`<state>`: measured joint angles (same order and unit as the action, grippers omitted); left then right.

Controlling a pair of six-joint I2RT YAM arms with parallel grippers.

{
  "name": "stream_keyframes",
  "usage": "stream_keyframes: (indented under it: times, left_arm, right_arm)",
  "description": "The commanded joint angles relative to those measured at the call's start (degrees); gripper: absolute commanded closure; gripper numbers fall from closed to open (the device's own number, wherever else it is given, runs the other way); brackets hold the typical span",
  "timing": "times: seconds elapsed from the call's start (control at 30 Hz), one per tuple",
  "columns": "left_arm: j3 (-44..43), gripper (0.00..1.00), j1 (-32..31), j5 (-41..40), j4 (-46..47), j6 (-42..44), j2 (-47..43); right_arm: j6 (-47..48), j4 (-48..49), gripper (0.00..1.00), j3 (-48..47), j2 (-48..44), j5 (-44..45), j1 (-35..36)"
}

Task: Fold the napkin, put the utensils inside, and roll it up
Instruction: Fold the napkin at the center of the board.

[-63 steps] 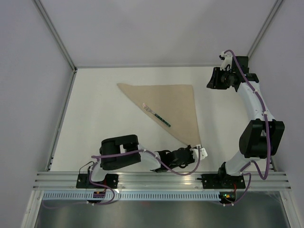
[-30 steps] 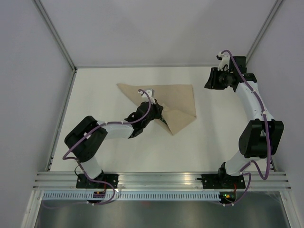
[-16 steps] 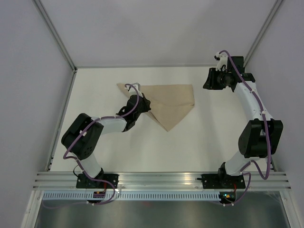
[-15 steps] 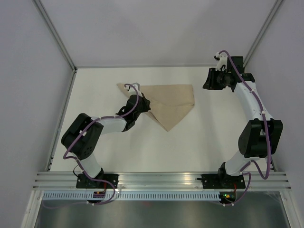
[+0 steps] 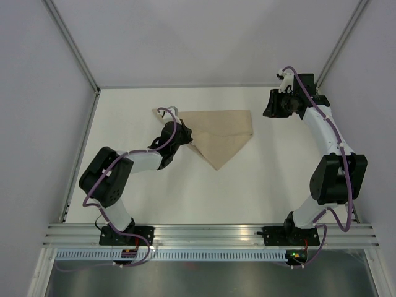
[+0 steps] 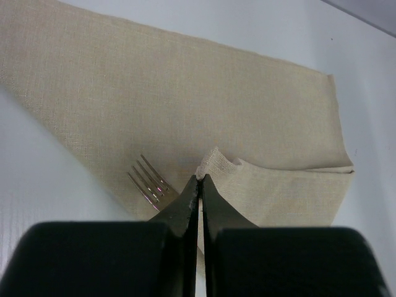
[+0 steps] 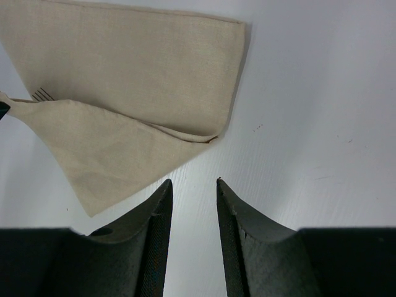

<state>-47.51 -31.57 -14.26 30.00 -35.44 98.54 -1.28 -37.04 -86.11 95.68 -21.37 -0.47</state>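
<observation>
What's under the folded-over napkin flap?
Only the tines of the fork show, beside the napkin corner that the left tool pinches. Its handle is hidden beneath flap and tool.

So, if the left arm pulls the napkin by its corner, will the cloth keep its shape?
Probably not. The napkin looks floppy: the corner pinched in the left fingers puckers, and the folded flap drapes flat. It seems light, since one pinch holds the flap. The fork beside it may shift.

Beige napkin (image 5: pixel 221 133) lies folded over the fork (image 6: pixel 150 184), only tines showing.
</observation>
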Motion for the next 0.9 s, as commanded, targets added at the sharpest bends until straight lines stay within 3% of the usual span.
stream_keyframes:
  times: [0.0,0.43,0.53,0.57,0.67,0.77,0.87]
  left_arm:
    - [-1.01,0.98,0.63,0.73,0.94,-2.79,0.77]
    - [-1.98,0.95,2.57,2.13,0.68,-3.14,3.14]
    - [-2.42,0.82,3.01,2.4,-0.2,-2.97,2.89]
    - [-2.42,0.68,3.09,2.31,-0.29,-2.88,2.8]
    - [-2.5,0.47,3.45,2.05,-0.56,-2.09,1.75]
    - [-2.77,0.38,4.58,0.73,-1.17,-1.65,0.25]
    - [-3.03,0.35,7.3,0.03,-2.13,-2.26,-1.07]
  right_arm:
    - [0.14,0.47,0.59,-0.47,0.38,0.71,0.12]
    - [0.4,0.39,0.6,-0.2,0.3,0.71,0.03]
    - [0.66,0.21,0.6,-0.2,0.3,0.71,0.12]
    - [0.58,0.3,0.6,-0.2,0.3,0.71,0.12]
    - [0.58,0.39,0.6,-0.2,0.21,0.71,0.03]
    - [0.58,0.3,0.6,-0.2,0.12,0.54,0.03]
    - [0.66,0.21,0.6,-0.2,-0.14,0.36,0.12]
